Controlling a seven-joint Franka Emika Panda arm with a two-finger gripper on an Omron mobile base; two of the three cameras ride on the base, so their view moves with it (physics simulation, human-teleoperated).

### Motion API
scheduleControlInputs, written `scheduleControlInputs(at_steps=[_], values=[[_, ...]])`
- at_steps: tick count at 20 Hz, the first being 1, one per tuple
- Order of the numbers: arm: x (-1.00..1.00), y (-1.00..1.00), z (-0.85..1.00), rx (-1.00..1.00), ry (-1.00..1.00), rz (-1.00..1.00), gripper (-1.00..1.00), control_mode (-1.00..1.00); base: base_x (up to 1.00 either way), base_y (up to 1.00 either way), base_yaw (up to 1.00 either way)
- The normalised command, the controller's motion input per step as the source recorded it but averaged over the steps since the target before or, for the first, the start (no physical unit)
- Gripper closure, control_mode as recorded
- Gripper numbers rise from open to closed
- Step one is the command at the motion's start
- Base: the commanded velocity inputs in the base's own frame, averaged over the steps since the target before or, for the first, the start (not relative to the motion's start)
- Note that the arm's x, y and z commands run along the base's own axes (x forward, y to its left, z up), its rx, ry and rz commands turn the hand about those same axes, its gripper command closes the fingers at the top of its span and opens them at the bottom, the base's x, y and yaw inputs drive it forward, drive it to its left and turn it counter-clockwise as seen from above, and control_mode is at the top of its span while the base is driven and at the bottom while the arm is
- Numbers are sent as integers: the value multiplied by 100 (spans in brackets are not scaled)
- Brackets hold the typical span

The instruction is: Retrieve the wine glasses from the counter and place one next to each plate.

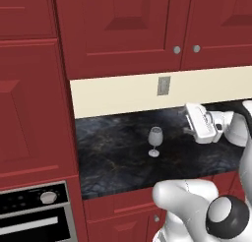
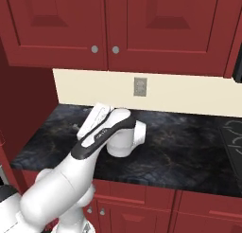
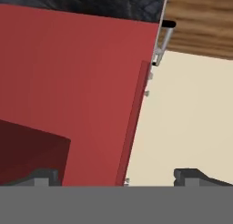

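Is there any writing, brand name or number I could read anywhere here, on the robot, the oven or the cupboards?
No text can be read in these pictures.
Small light marking on the white robot arm's dark grey forearm strip: too small and blurred to read.
Black oven control panel with its round silver knob: faint marks, not legible.
Grey wall outlet plate on the cream backsplash: no lettering.
Small clear stemmed wine glass on the black marble-look counter: no label.
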Motion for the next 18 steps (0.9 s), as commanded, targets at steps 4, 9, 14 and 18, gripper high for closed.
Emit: scheduleControlInputs(at_steps=[4, 9, 14, 18], values=[[57, -15, -46, -2, 0, 0, -100, -100, 0, 0, 0], [48, -23, -27, -1, 2, 2, -100, -100, 0, 0, 0], [22, -15, -16, -10, 7, 1, -100, -100, 0, 0, 0], [12, -1, -14, -14, 8, 0, -100, -100, 0, 0, 0]])
